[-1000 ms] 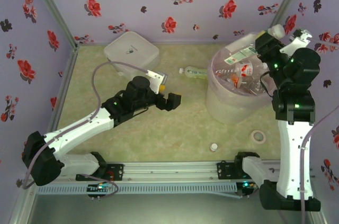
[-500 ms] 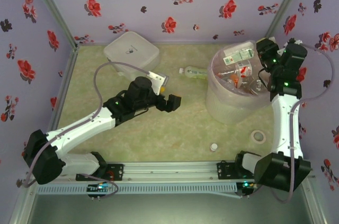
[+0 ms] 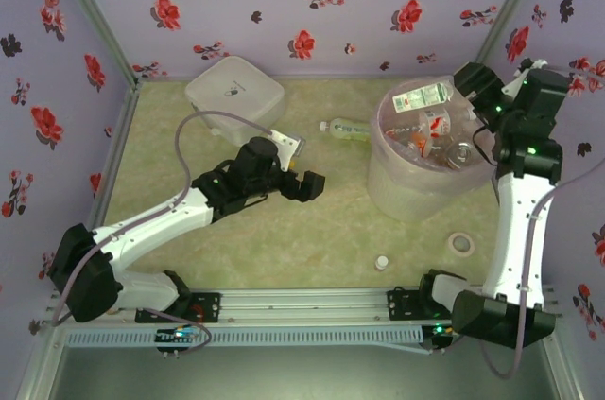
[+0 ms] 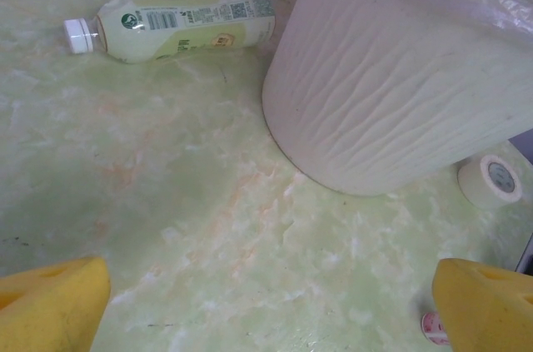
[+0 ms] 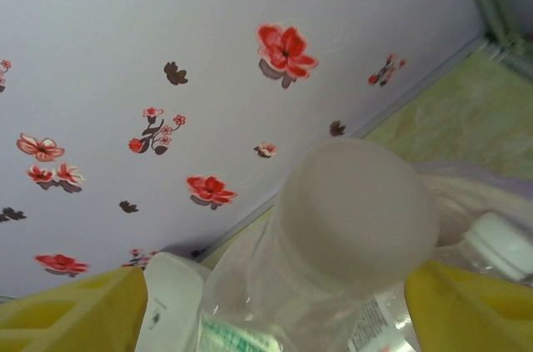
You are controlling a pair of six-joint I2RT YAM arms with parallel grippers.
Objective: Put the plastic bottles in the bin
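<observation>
The bin, a translucent bucket with a pale liner, stands at the right and holds several plastic bottles. A green-and-white labelled bottle lies across its far rim, just left of my right gripper. In the right wrist view that gripper is open, its yellow pads wide of the white-capped bottle between them. Another bottle lies on the table left of the bin. My left gripper hovers open in front of it, empty. The left wrist view shows this bottle beside the bin wall.
A white lidded box sits at the back left. A tape ring and a small loose white cap lie in front of the bin. The tape ring is close to the bin's base. Flowered walls close in the table.
My right gripper has opened above the bin's far rim, and the labelled bottle now lies loose between its pads. The left arm has shifted slightly.
</observation>
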